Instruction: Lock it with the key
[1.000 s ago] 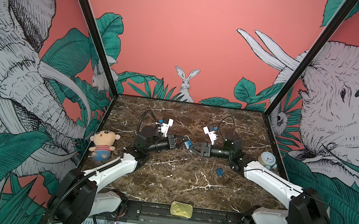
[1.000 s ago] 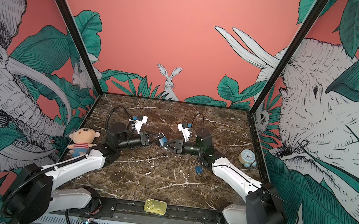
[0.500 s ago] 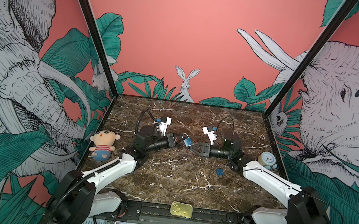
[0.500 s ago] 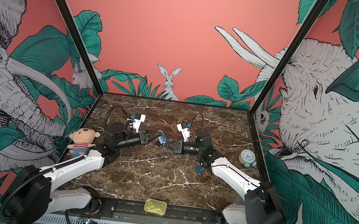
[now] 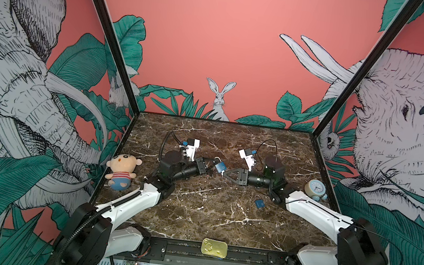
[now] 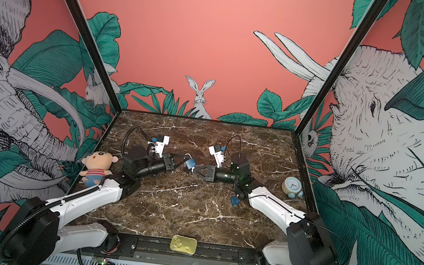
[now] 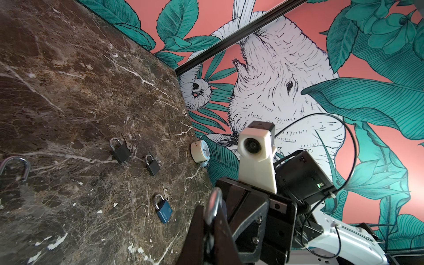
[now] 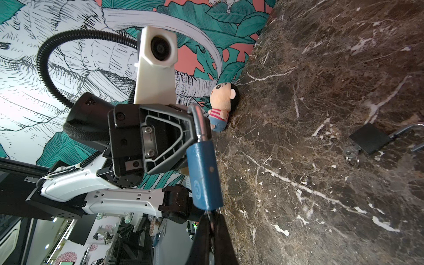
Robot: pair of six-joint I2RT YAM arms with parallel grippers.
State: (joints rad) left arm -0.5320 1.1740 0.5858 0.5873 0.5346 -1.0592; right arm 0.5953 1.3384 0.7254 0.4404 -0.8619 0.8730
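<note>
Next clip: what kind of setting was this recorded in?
Probably a staged robot test booth: a marble-patterned tabletop boxed in by jungle-mural walls, with two white arms mounted on the front rail.

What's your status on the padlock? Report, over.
Left pincer shut on blue padlock shackle, off the table. Right pincer shut at its underside; key not discernible. Padlock between them.

Left arm (image 5: pixel 132 203) & right arm (image 5: pixel 315 213): white shells, black joints. Ribbed black cable (image 8: pixel 42 62) on left. Cream wrist cam (image 7: pixel 254 146) each.
</note>
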